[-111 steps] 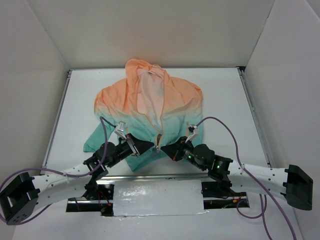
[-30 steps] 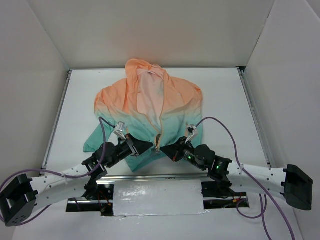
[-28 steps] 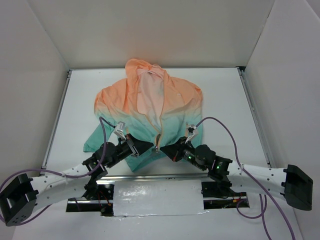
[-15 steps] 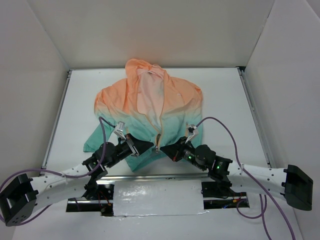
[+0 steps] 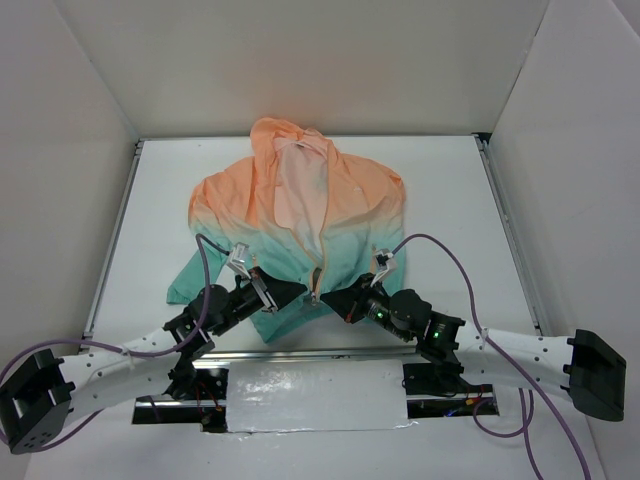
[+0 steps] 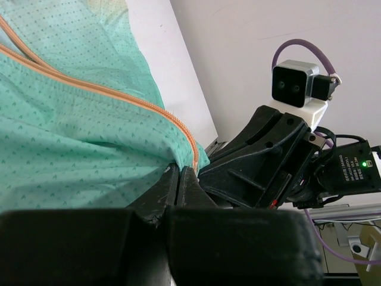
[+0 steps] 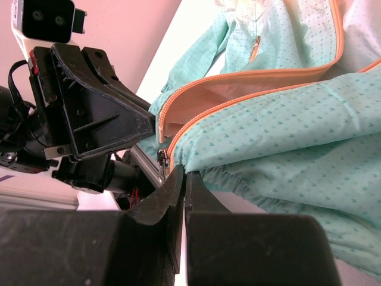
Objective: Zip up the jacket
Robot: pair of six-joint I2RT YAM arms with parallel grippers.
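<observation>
Pinching the teal bottom hem, the left gripper (image 6: 180, 171) has its two dark fingers pressed tight together, right where the orange zipper (image 6: 122, 98) tape of that front panel ends. The right gripper (image 7: 181, 171) faces it just across the front opening, its fingers likewise closed to a sliver on the hem of the other panel. A small metal slider (image 7: 161, 158) hangs at the lower end of the zipper, just beside its tips. Between the two grips the zipper edges stand apart, with pale peach lining showing in the gap. From above, both arms reach in low from the near edge and nearly meet at the jacket's bottom centre. The jacket (image 5: 352, 205) lies on the white table (image 5: 455, 200), with its peach hood toward the far wall, its teal front hem held up off it toward the arms, and its front open at the chest.
</observation>
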